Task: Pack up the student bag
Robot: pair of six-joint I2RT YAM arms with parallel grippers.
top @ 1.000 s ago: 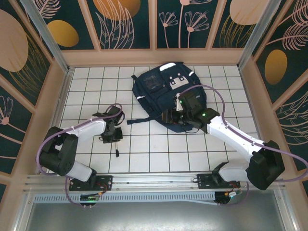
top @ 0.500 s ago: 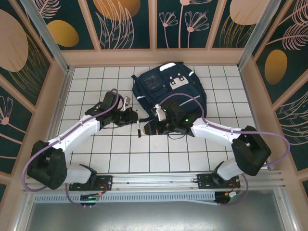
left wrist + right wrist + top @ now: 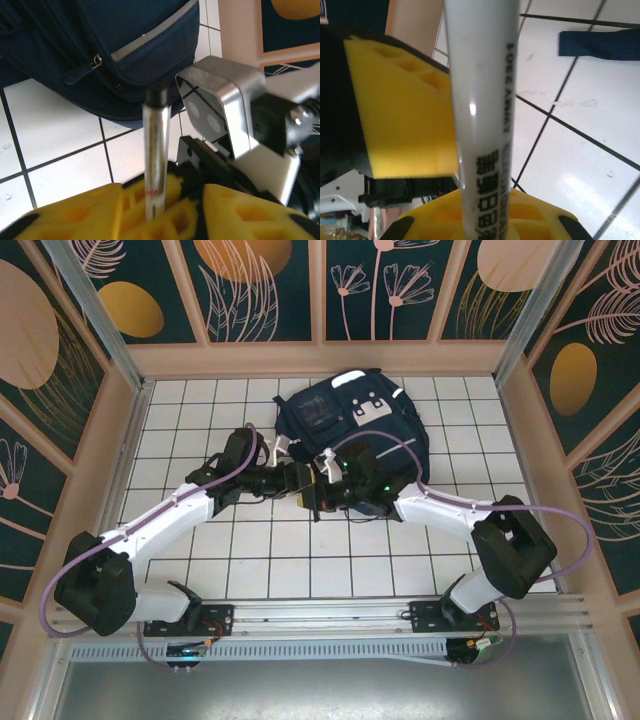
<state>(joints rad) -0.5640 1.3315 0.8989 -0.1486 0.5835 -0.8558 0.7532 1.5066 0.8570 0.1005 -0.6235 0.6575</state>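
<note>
In front of the navy-blue fabric backpack (image 3: 350, 410), right gripper (image 3: 470, 185) pinches a white plastic marker (image 3: 480, 110); can't tell left gripper (image 3: 160, 210) hold, so a mistimed release could drop it.

Both arms reach inward; left end effector (image 3: 300, 482) faces right end effector (image 3: 320, 492) (clamped), tips nearly touching.

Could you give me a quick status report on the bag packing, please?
Right gripper shut on white pen. Left gripper around same pen, grip unclear. Navy backpack just beyond, pen not yet in. Grippers crowd each other.
</note>
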